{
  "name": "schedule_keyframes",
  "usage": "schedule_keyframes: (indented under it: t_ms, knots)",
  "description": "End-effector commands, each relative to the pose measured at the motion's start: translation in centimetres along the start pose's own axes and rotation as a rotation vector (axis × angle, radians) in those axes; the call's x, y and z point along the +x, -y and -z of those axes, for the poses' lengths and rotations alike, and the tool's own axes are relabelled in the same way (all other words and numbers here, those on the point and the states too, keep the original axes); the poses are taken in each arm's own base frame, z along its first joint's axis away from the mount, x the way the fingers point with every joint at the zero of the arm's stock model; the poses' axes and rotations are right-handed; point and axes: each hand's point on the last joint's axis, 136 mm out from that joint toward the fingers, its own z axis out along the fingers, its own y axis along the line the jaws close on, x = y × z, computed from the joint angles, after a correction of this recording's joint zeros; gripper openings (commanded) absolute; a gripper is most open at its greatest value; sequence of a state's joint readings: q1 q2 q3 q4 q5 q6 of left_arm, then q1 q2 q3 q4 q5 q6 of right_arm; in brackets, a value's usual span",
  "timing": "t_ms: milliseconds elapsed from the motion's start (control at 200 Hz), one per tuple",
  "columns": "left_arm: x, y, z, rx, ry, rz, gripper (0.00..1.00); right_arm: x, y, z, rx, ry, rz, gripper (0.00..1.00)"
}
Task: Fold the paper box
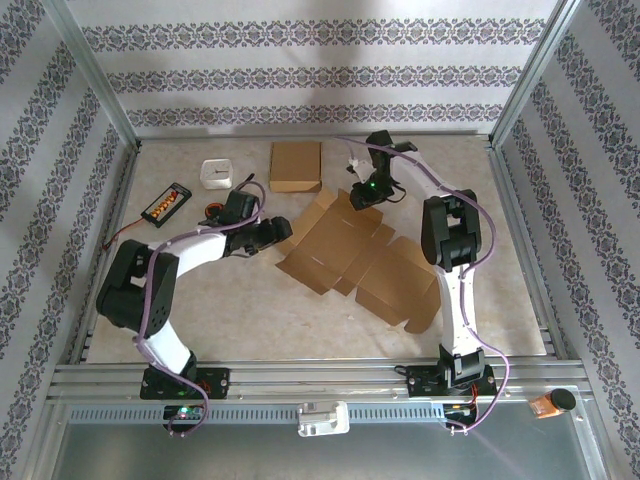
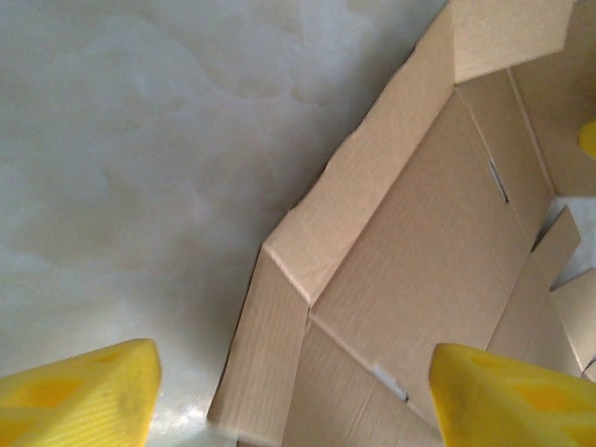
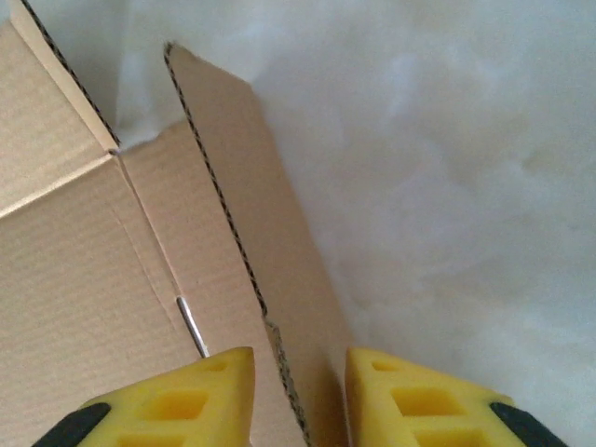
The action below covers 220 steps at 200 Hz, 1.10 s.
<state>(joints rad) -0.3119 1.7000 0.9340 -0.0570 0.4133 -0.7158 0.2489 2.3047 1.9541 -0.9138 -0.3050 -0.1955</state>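
Note:
The paper box (image 1: 350, 255) lies unfolded and mostly flat in the middle of the table, a brown cardboard sheet with creased panels and flaps. My left gripper (image 1: 281, 234) is at its left edge. In the left wrist view this gripper (image 2: 293, 400) is open wide, its yellow fingers (image 2: 79, 396) straddling a corner flap (image 2: 265, 345) of the box (image 2: 419, 261). My right gripper (image 1: 362, 197) is at the sheet's far edge. In the right wrist view it (image 3: 300, 400) stands partly closed with a raised flap (image 3: 279, 251) between its fingers, a gap showing on each side of the flap's edge.
A folded brown box (image 1: 296, 166) stands at the back. A white holder (image 1: 217, 173), a black tray with orange parts (image 1: 166, 203) and a small round piece (image 1: 213, 210) lie at the back left. Metal frame posts and patterned walls close in the table.

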Motion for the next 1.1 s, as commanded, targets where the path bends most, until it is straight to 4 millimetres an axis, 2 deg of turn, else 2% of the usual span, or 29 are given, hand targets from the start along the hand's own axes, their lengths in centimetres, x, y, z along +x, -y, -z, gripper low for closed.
schedule_keyframes:
  t_ms: [0, 75, 140, 215, 310, 385, 480, 535, 625, 665, 819, 1014, 1094]
  knots:
    - [0.3, -0.2, -1.0, 0.004, -0.064, -0.017, 0.69, -0.1, -0.9, 2.1, -0.039, 0.045, 0.012, 0.30]
    - [0.4, -0.4, -1.9, 0.008, -0.077, -0.002, 0.63, 0.2, -0.9, 2.1, -0.038, 0.043, 0.010, 0.30]
    - [0.4, -0.4, -2.3, 0.018, -0.087, 0.012, 0.54, 0.4, -0.8, 2.1, -0.036, 0.038, 0.005, 0.30]
    - [0.6, -0.1, -2.6, 0.045, -0.097, 0.030, 0.39, 0.5, -0.6, 2.0, -0.027, 0.038, 0.001, 0.30]
    - [0.5, 0.3, -2.3, 0.063, -0.093, 0.033, 0.23, 0.5, -0.6, 1.8, -0.027, 0.044, -0.012, 0.24]
    - [0.3, 1.2, -1.8, 0.095, -0.084, 0.026, 0.14, 0.4, -0.9, 2.1, -0.043, 0.056, -0.025, 0.22]
    - [-0.7, 3.4, -1.1, 0.171, -0.062, -0.046, 0.00, -0.2, -1.9, 3.0, -0.079, 0.101, -0.038, 0.22]
    - [-1.6, 4.7, -0.6, 0.203, -0.047, -0.138, 0.00, -0.8, -3.0, 4.4, -0.110, 0.146, -0.030, 0.31]
    - [-2.9, 6.3, 0.1, 0.201, -0.040, -0.356, 0.00, -2.1, -4.6, 7.8, -0.109, 0.264, 0.027, 0.61]
    - [-3.1, 6.4, 0.4, 0.170, -0.053, -0.446, 0.00, -2.6, -5.0, 9.6, -0.087, 0.324, 0.057, 0.71]
    - [-3.7, 7.8, 1.5, 0.138, -0.069, -0.787, 0.00, -3.9, -5.7, 15.5, 0.019, 0.529, 0.197, 0.97]
    - [-4.0, 10.4, 2.5, 0.097, -0.063, -1.125, 0.00, -4.7, -7.7, 18.2, 0.209, 0.670, 0.622, 0.98]
    - [-4.4, 11.7, 3.1, 0.112, -0.031, -1.209, 0.00, -4.4, -9.2, 18.3, 0.201, 0.670, 0.802, 0.98]
